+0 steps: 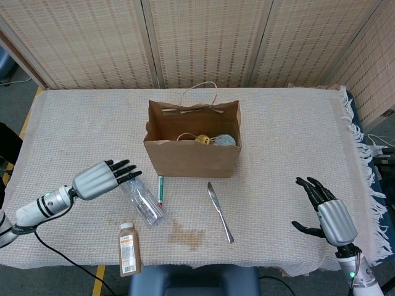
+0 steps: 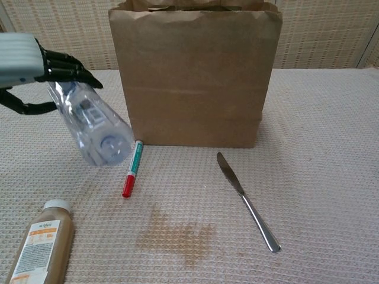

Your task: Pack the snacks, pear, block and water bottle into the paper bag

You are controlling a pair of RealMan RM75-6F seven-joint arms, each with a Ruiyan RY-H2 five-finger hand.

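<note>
Clear plastic water bottle [image 2: 95,127] hangs tilted from our left hand [image 1: 102,179], pinched near its cap beside the paper bag [image 1: 191,151]; light, slick, crushable, better gripped mid-body.

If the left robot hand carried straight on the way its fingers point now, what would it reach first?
Probably the paper bag. The left robot hand, holding the water bottle, points right and slightly away, toward the bag's near left corner. Height is unclear, so it might pass just in front.

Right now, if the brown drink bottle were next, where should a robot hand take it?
Around its mid-body, from above: the brown drink bottle lies flat near the table's front edge, cap pointing away, its long sides apparently clear for fingers to close across.
</note>
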